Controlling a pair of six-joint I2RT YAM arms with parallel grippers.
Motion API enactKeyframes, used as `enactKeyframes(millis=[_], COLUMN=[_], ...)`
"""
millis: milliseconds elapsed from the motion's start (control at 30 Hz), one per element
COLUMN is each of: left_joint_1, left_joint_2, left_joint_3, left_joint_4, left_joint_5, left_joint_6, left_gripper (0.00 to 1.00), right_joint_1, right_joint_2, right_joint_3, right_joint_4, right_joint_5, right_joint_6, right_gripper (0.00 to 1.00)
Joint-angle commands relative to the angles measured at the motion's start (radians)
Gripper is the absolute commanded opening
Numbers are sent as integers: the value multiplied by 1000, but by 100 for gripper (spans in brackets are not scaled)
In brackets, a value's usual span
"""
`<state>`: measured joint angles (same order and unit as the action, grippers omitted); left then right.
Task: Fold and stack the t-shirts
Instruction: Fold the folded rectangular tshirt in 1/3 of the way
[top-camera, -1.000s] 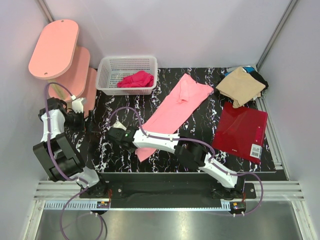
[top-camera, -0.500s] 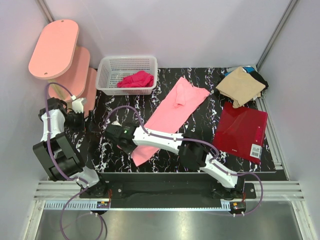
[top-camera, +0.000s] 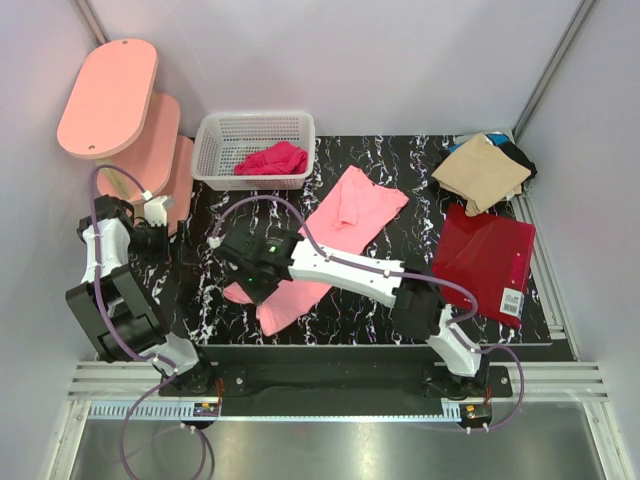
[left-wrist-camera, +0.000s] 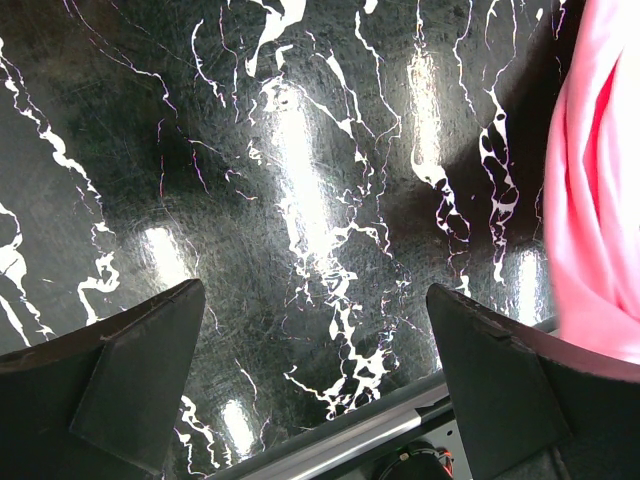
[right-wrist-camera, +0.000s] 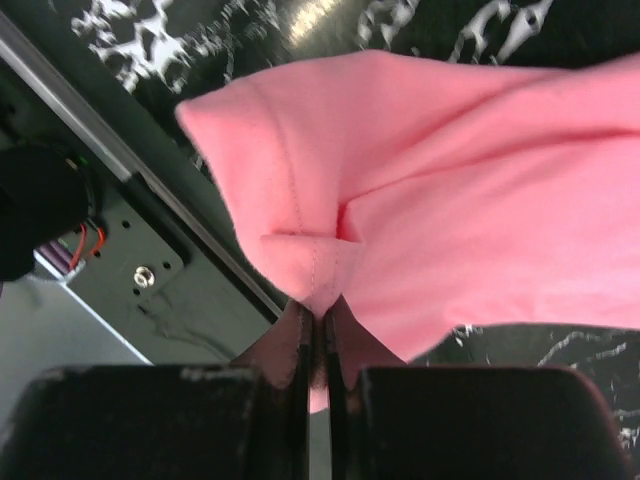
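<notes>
Counter (top-camera: 410, 235) of black marble, seen from above, carries the pink shirt (top-camera: 345, 215) as a long diagonal strip from near the basket (top-camera: 255, 128) down to the near edge. The right arm reaches across it to the left, and the right gripper (top-camera: 243, 285) sits on the strip's near-left end, where the cloth bunches. A magenta cloth (top-camera: 272, 158) lies in the basket. At far right the tan shirt (top-camera: 480, 172) rests on a black shirt (top-camera: 522, 157), and a red folder (top-camera: 485, 258) lies flat just in front of them, its white label (top-camera: 512, 303) at the near corner. The left gripper (top-camera: 158, 241) hangs folded back at the counter's left edge, well apart from the pink shirt. In the left wrist view, the left gripper (left-wrist-camera: 312, 300) is spread wide over bare counter (left-wrist-camera: 300, 150), holding nothing, with the pink shirt (left-wrist-camera: 600, 200) at the right border. In the right wrist view, the right gripper (right-wrist-camera: 322, 320) is pressed together, pinching a folded hem corner of the pink shirt (right-wrist-camera: 450, 200), which hangs over the counter.
</notes>
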<state>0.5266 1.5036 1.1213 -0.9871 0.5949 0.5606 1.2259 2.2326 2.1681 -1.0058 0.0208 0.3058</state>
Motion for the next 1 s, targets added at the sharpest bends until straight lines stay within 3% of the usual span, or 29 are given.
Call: enactKeyframes(millis=[0, 233, 467, 967], left_joint_1=[1, -5, -27, -45], left_joint_2=[-23, -19, -11, 0], left_joint_3=[40, 57, 67, 69], left_joint_4=[-4, -16, -18, -19], left_joint_5=[20, 14, 3, 2], left_joint_6=[5, -1, -14, -14], left_gripper=[99, 99, 99, 99], right_joint_1=[-86, -226, -318, -451], right_joint_2=[-152, -222, -186, -114], right_joint_3=[-149, -321, -327, -353], right_joint_4=[97, 191, 225, 242], right_joint_5=[-111, -208, -275, -259], right_joint_6=[33, 26, -8, -46], right_gripper=[4, 3, 3, 2])
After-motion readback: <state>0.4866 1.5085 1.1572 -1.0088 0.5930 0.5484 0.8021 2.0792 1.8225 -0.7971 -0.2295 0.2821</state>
